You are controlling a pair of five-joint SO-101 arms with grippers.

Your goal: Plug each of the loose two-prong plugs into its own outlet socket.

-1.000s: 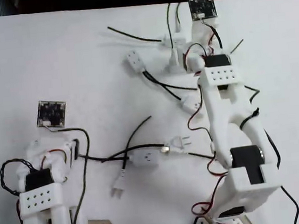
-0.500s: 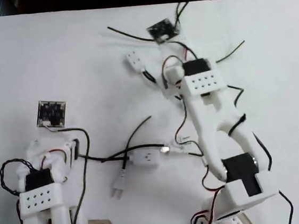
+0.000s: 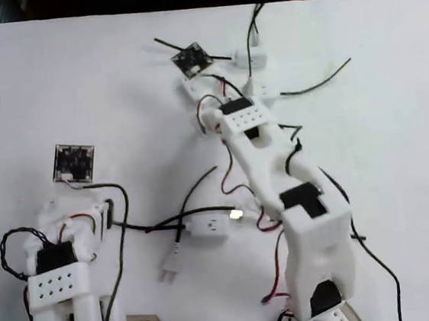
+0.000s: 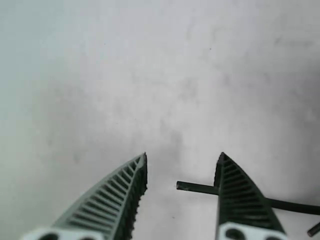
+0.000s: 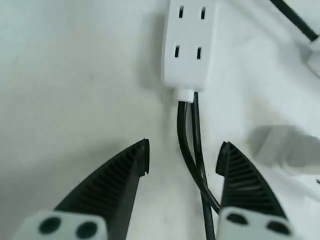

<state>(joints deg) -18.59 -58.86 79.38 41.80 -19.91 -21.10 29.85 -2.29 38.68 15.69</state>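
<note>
A: Where the right arm is stretched far over the white table (image 3: 76, 83), what is seen beneath the right gripper (image 5: 183, 150)?

B: Its two fingers are held apart, and nothing is clamped between them. A white outlet block (image 5: 190, 40) with two pairs of slots is seen lying flat just beyond the fingertips. The twin black cords (image 5: 187, 140) running out of its near end are led through the gap between the fingers. Whether either finger is touched by them cannot be told. A white plug body (image 5: 282, 145) is made out beside the cords, too blurred for its prongs to be seen.

A: And the left gripper (image 4: 182, 159)?

B: It is likewise spread open and empty, held over bare table. A black cord end (image 4: 192, 187) is seen lying near the fingertips, and its run is partly hidden behind one finger.

A: Where are the other task pieces placed?

B: From above, a second outlet block (image 3: 208, 226) is found in the middle of the table, between the two arms, with a dark cord led from it toward the left arm. A loose two-prong plug (image 3: 170, 266) is laid just beside it, nearer the front edge, unplugged. Another white plug (image 3: 252, 57) on a black cord is set at the far side, just beside the right arm's wrist.
</note>
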